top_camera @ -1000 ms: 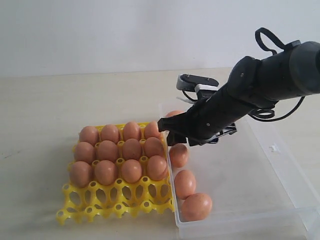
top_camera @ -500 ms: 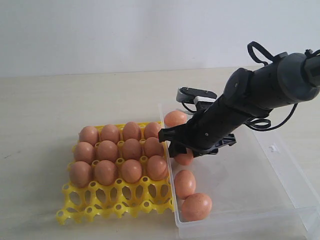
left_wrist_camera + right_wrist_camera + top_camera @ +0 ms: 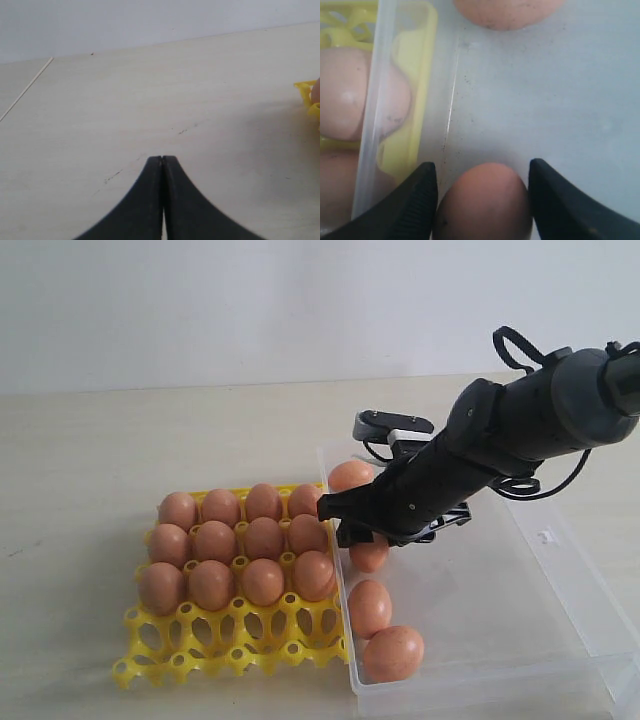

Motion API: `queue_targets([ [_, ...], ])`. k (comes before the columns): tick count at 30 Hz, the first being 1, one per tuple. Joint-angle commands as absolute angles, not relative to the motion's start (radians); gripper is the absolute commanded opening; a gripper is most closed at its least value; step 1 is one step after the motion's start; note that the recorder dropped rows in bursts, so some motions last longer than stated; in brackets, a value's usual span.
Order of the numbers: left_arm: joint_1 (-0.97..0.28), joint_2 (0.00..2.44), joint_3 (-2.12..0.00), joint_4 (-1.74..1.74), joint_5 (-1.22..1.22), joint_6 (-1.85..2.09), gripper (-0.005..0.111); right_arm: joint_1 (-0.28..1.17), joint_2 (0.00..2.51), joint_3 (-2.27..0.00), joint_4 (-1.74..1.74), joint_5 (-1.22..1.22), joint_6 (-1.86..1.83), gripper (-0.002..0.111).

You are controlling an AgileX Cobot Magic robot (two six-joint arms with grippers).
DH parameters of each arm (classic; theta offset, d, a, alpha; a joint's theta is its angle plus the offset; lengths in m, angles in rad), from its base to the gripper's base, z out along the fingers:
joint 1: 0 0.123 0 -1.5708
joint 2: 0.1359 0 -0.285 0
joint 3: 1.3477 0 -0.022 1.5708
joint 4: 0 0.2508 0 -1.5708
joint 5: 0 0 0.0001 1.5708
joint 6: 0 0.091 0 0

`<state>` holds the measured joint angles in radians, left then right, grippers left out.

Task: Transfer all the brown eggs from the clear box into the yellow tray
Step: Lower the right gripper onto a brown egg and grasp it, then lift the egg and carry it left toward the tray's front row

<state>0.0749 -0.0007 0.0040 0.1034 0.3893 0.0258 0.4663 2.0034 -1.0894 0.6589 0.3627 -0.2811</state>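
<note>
Several brown eggs [image 3: 263, 538] fill the three far rows of the yellow tray [image 3: 180, 660]; its near row of cups stands empty. The clear box [image 3: 480, 688] lies right of the tray. Three loose eggs [image 3: 349, 476] [image 3: 369, 607] [image 3: 392, 653] lie along the box's left wall. My right gripper [image 3: 355, 530] is low in the box, open, its jaws straddling another egg [image 3: 482, 205] that rests on the box floor. My right gripper [image 3: 481, 164] has a finger close on each side of that egg. My left gripper [image 3: 163, 158] is shut and empty over bare table.
The box wall [image 3: 375, 115] runs just beside one right finger, with the tray edge [image 3: 415, 75] and tray eggs [image 3: 342, 95] behind it. Another egg [image 3: 507, 12] lies ahead of the right jaws. The table top [image 3: 150, 430] is pale wood.
My right arm has come down, bringing its open jaws around the egg on the box floor. That egg has shifted a little to the right; the other eggs have stayed put.
</note>
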Motion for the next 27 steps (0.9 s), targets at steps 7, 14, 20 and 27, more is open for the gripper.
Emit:
queue_targets([
  [7,0.070,0.000,0.000,0.103,0.380,0.022,0.000,0.465,1.974,-1.082,0.651,0.316,-0.358,0.000],
  [14,0.070,0.000,0.000,0.103,0.380,0.022,0.000,0.465,1.859,-1.014,0.622,0.219,-0.358,0.000],
  [20,0.070,0.000,0.000,0.103,0.380,0.022,0.000,0.532,1.716,-0.941,0.604,0.149,-0.358,0.000],
  [27,0.070,0.000,0.000,0.103,0.380,0.022,0.000,0.742,1.651,-0.924,0.604,0.036,-0.404,0.000],
])
